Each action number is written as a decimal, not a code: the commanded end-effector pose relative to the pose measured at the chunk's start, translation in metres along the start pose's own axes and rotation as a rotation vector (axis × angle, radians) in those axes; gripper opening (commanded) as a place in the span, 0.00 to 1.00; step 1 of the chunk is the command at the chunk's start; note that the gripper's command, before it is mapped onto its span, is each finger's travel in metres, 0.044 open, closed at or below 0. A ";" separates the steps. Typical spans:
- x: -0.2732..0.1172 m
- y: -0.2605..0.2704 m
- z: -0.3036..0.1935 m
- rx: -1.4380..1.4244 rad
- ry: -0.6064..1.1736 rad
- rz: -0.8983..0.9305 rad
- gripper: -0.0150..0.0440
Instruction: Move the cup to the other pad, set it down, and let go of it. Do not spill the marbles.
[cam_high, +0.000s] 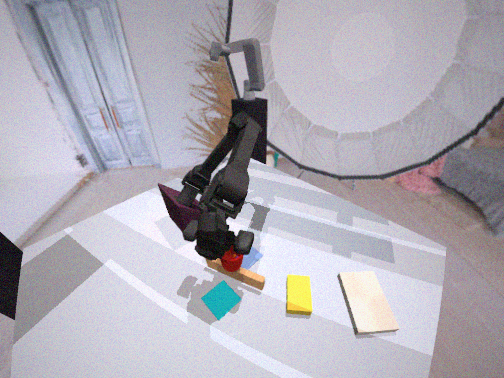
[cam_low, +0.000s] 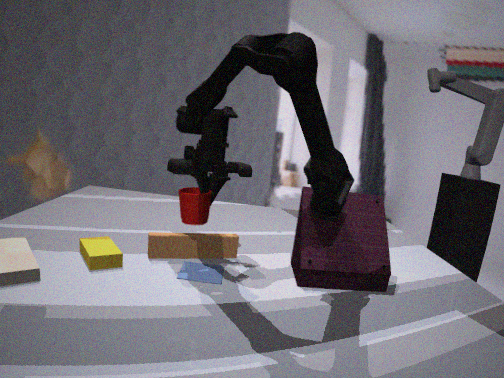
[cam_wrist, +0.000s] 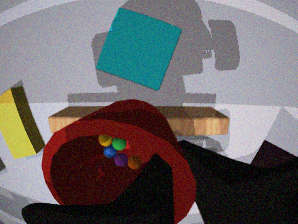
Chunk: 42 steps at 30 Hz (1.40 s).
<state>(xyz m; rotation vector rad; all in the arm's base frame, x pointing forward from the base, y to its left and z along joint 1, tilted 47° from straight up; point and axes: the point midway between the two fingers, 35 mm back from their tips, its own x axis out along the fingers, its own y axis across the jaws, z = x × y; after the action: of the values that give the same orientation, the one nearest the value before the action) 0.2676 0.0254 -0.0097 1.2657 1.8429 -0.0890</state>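
The red cup (cam_high: 231, 262) (cam_low: 194, 207) (cam_wrist: 135, 111) is in the air, roughly upright, above the wooden bar. Several coloured marbles (cam_wrist: 119, 144) lie inside it. My gripper (cam_low: 206, 190) (cam_wrist: 173, 148) is shut on the cup's wall, one finger inside the cup and one outside. The teal pad (cam_high: 221, 299) (cam_wrist: 139, 49) lies flat beyond the bar in the wrist view, with nothing on it. The blue pad (cam_high: 252, 257) (cam_low: 201, 272) lies on the bar's other side, bare where it shows, and is hidden in the wrist view.
The wooden bar (cam_high: 250, 277) (cam_low: 170, 245) (cam_wrist: 206, 125) stands between the two pads. A yellow block (cam_high: 299, 294) (cam_low: 101, 253) (cam_wrist: 17, 122) and a pale board (cam_high: 368, 302) (cam_low: 17, 260) lie to one side. A dark purple block (cam_high: 175, 207) (cam_low: 367, 240) stands near the arm.
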 end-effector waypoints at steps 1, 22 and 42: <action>0.000 -0.002 0.009 -0.006 -0.002 -0.003 0.25; -0.002 -0.010 0.050 -0.007 -0.005 -0.003 0.25; 0.001 -0.018 0.078 -0.008 -0.007 -0.003 0.25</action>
<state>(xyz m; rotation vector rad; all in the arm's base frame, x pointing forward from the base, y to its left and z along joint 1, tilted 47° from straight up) 0.3008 -0.0220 -0.0615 1.2628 1.8358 -0.0909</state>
